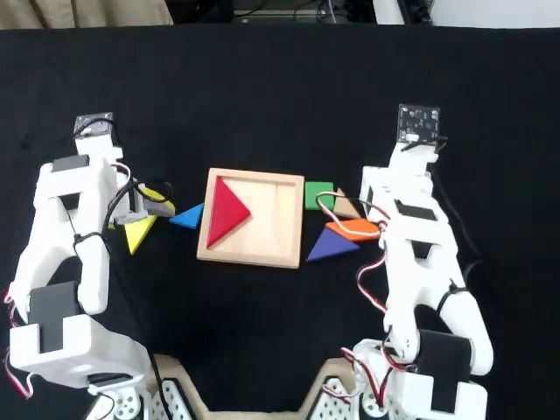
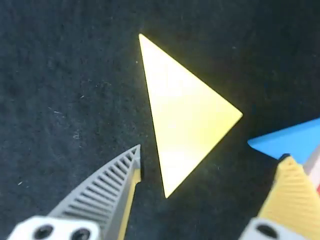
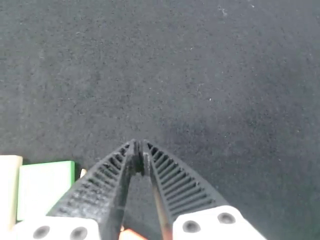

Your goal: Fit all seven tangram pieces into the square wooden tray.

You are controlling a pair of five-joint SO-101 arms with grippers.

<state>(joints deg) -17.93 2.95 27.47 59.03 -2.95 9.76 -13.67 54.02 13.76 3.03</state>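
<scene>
From above, both arms fold forward beside the tray (image 1: pixel 254 256), which holds a red triangle (image 1: pixel 227 210). Left wrist view: left gripper (image 2: pixel 210 155) apart, astride the yellow triangle (image 2: pixel 182 125); blue piece (image 2: pixel 292 140) cut off. Right wrist view: right gripper (image 3: pixel 139 147) together above the counter (image 3: pixel 200 75); green square (image 3: pixel 45 187) partly hidden.

Black cloth (image 1: pixel 280 87) underneath. Pale wooden tray (image 1: pixel 282 234), plain grain, with 1 red triangle (image 1: pixel 227 210). Loose pieces: yellow triangle (image 2: pixel 185 117), light blue triangle (image 1: pixel 188 216), green square (image 1: pixel 318 194), tan piece (image 1: pixel 346 206), orange piece (image 1: pixel 354 229), dark blue triangle (image 1: pixel 332 247). Left gripper (image 2: pixel 211 154): 1 ribbed grey finger (image 2: pixel 107 187), 1 ribbed yellow finger (image 2: pixel 292 195). Right gripper (image 3: pixel 140 144): ribbed black fingers (image 3: pixel 105 185).
</scene>
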